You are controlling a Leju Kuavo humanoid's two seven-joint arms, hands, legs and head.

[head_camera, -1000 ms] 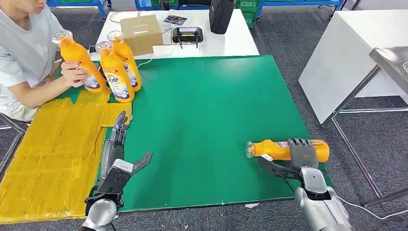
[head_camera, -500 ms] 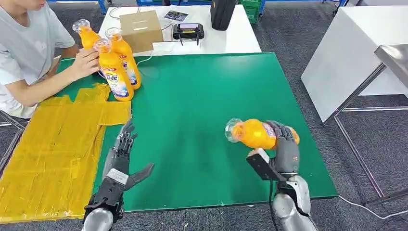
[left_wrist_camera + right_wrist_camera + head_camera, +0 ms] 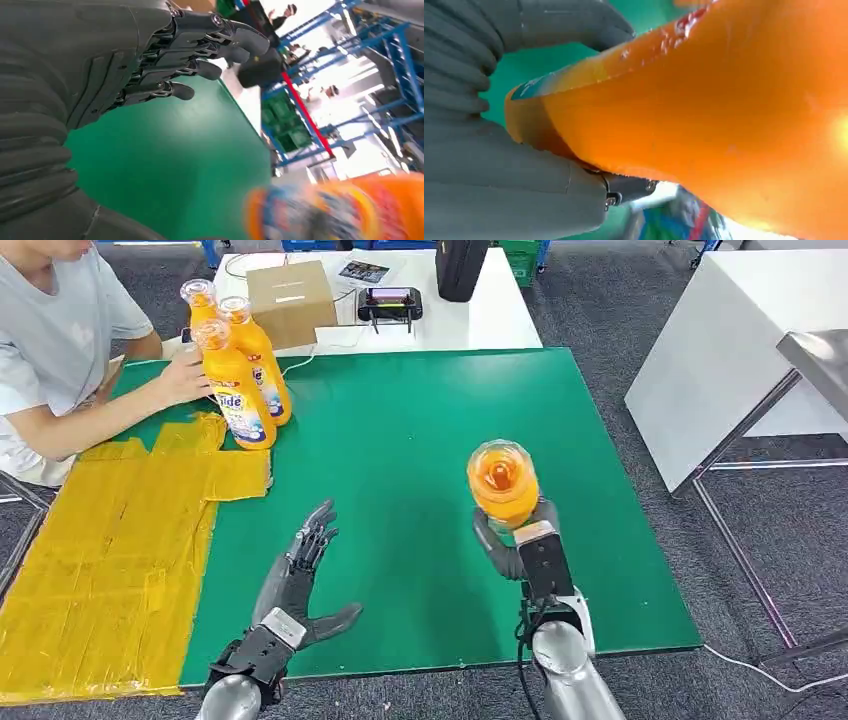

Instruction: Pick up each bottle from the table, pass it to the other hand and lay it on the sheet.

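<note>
My right hand (image 3: 520, 545) grips an orange bottle (image 3: 502, 480) and holds it upright above the green table (image 3: 420, 430), its clear cap end toward the camera. In the right wrist view the orange bottle (image 3: 704, 115) sits against the thumb and palm of my right hand (image 3: 499, 150). My left hand (image 3: 297, 575) hovers open over the table's front left, fingers spread, holding nothing. The left wrist view has my left hand (image 3: 165, 55) above the green surface and the blurred bottle (image 3: 340, 212) beyond it. The yellow sheet (image 3: 110, 550) covers the table's left side.
Three more orange bottles (image 3: 232, 370) stand at the far left corner, where a person (image 3: 60, 350) touches them with one hand. A cardboard box (image 3: 292, 302), a controller (image 3: 391, 306) and a black bag (image 3: 461, 265) sit on the white table behind. Another white table (image 3: 740, 340) stands right.
My right hand lifted the bottle from lying on the table and turned it upright, moving left. My left hand shifted right toward the middle. The person set a third bottle among the standing ones.
</note>
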